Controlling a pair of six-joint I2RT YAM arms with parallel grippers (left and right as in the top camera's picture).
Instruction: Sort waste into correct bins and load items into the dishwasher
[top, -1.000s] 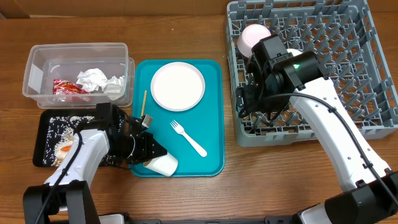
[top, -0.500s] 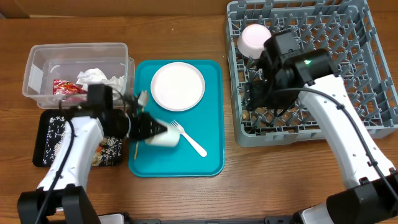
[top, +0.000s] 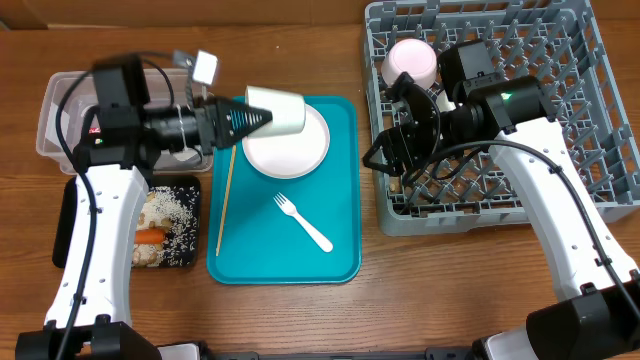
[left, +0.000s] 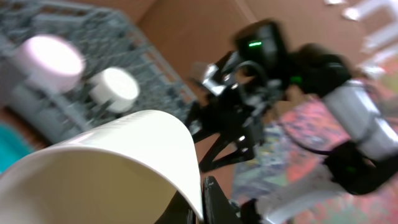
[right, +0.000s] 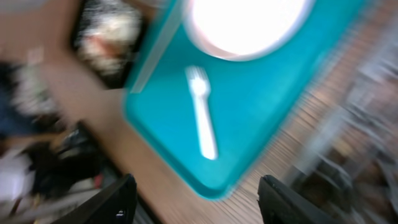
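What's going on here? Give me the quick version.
The left end effector holds a white cup on its side in the air, over the tray by the plate. The right end effector is open and empty at the left edge of the rack, which already has a pink cup in it. A fork and a stick lie on the tray, not yet sorted.
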